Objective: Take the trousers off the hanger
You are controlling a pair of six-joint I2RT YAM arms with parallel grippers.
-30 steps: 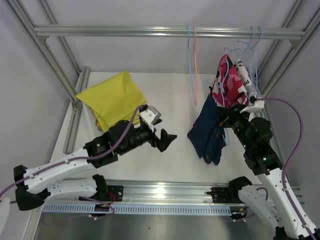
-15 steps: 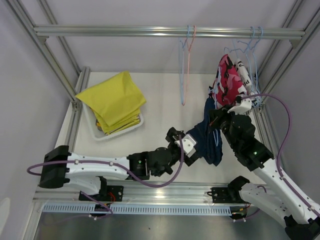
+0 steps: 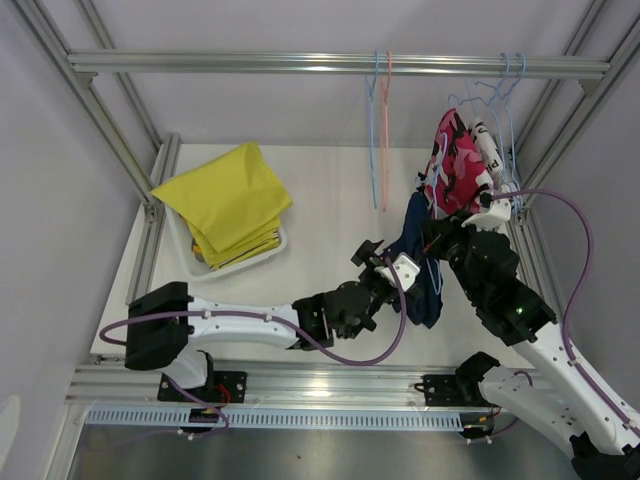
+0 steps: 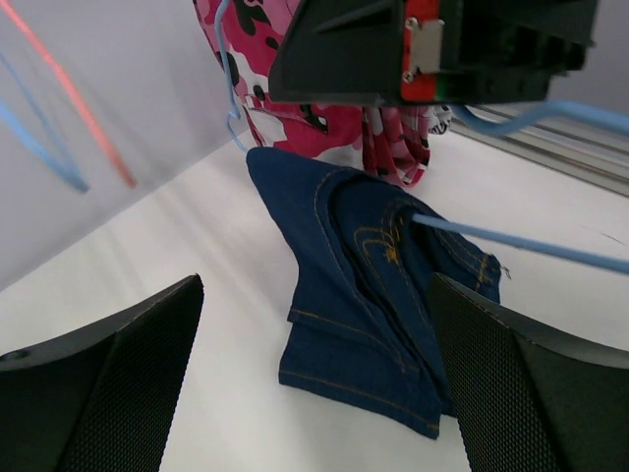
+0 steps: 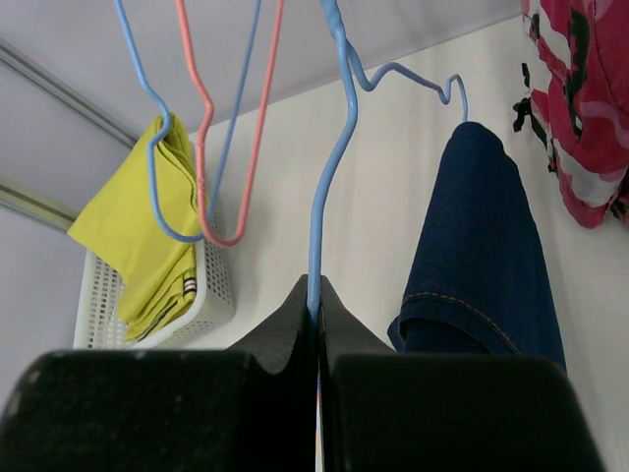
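- Yellow trousers (image 3: 225,195): folded and lying on top of the pile in the white basket (image 3: 262,256) at the table's (image 3: 330,215) far left, off any hanger.
- Left gripper (image 4: 314,393): at the end of the left arm, which reaches across the table toward the right. Its two dark fingers (image 4: 108,383) are spread wide and empty. In the left wrist view they frame the navy trousers without touching them.
- Empty hangers (image 3: 380,150): one blue and one pink, hanging side by side from the overhead rail (image 3: 250,63), just left of the navy pair.
- Navy trousers (image 4: 364,295): draped over one end of the blue wire hanger (image 5: 329,187), with the folded lower part hanging free above the table surface.
- Right gripper (image 5: 316,313): fingers pressed together, pinching the wire of the blue wire hanger that carries the navy pair.
- Pink camouflage trousers (image 3: 460,170): hanging from a blue hanger on the rail, just behind and above the navy pair.
- White lettered trousers (image 3: 490,150): hanging directly to the right of the pink pair and touching it. Most of the garment is hidden.
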